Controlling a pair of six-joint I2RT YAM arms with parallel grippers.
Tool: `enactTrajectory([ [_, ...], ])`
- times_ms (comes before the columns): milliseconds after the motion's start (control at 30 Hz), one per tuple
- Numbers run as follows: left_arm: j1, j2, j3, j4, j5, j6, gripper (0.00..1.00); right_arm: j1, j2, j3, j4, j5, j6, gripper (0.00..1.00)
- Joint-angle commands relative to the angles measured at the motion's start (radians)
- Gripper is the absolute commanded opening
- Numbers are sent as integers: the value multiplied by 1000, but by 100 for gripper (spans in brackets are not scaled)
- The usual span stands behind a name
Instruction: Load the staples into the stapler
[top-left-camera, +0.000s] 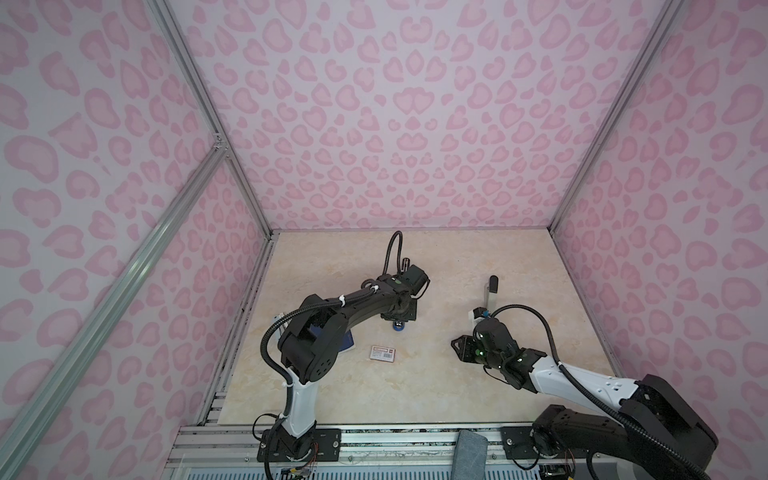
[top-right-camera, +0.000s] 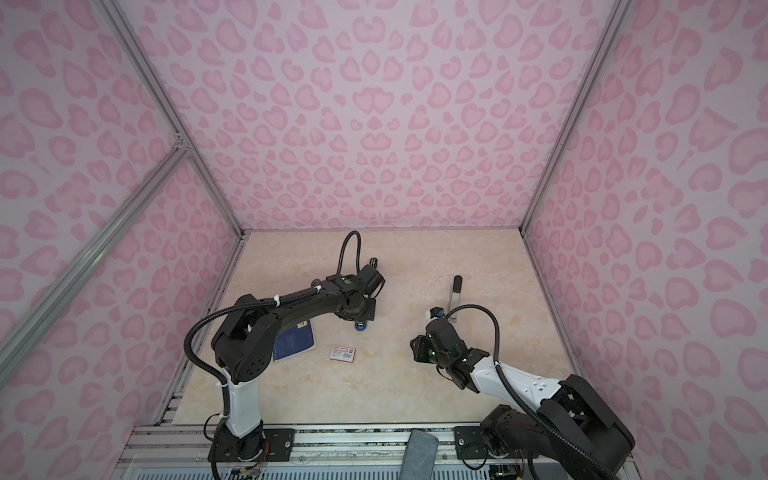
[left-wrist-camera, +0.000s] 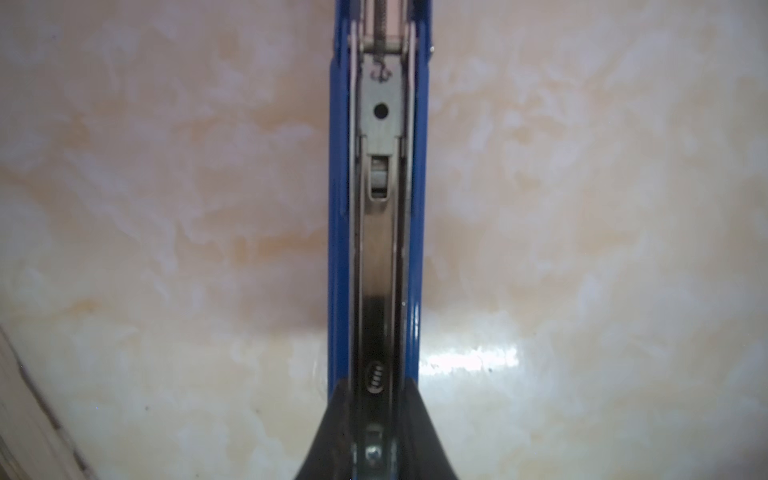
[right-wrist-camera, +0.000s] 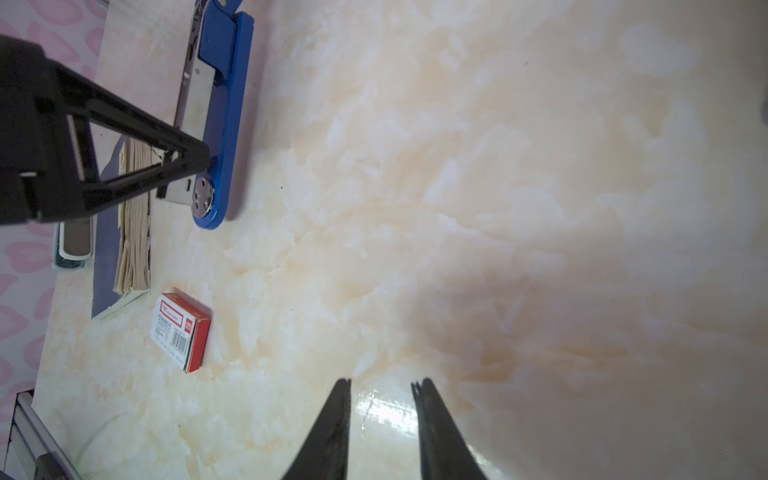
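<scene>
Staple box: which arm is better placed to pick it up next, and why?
Likely right. The right gripper is open and empty, with bare table between it and the staple box; the left gripper is clamped on the blue stapler.

Staple box (top-left-camera: 382, 353) at seven o'clock of the stapler (top-left-camera: 398, 327) in both top views: red-and-white label and a barcode (right-wrist-camera: 178, 341), but the print is too small to read. Stamped mark (left-wrist-camera: 381, 74) on the stapler's metal, and that's illegible too.
</scene>
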Motion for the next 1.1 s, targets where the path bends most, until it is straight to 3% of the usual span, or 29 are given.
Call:
enactTrajectory([
  [0,34,28,55,-9,-37,48,7,-10,-20,-9,-35,21,-10,29],
  [200,89,59,102,-26,-24,78,13,-41,-77,-4,-91,39,-19,32],
  [333,91,44,85,-20,-42,88,39,-64,-142,17,-160,103,-44,42],
  [467,91,-13,51,-9,-32,83,49,-143,-218,84,-299,139,-90,50],
  [767,55,-247,-125,46,-6,52,53,-378,-251,256,-548,192,-190,56],
  [1067,-28,-465,-372,123,23,-15,53,-437,7,423,-511,246,-251,56],
])
